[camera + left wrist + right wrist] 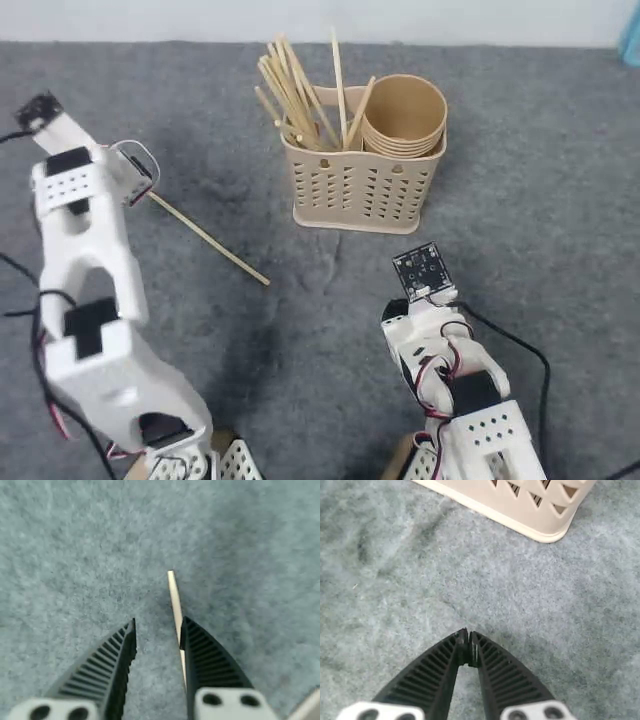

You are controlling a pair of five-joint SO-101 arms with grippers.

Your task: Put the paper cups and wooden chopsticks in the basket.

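The beige slotted basket (365, 190) stands at the back middle of the grey carpet. It holds a stack of brown paper cups (405, 115) and a bundle of wooden chopsticks (300, 95). One loose chopstick (210, 240) lies on the carpet left of the basket. My left gripper (157, 625) is open over its far end, and the chopstick (175, 600) passes below the tip of one finger (200, 650). In the high view the left gripper (140, 175) sits at that stick's left end. My right gripper (468, 635) is shut on nothing, low over the carpet in front of the basket (535, 520).
The right arm (445, 360) stands at the front right, pointing toward the basket. Grey carpet lies open between the two arms and around the basket. A pale wall edge runs along the far side.
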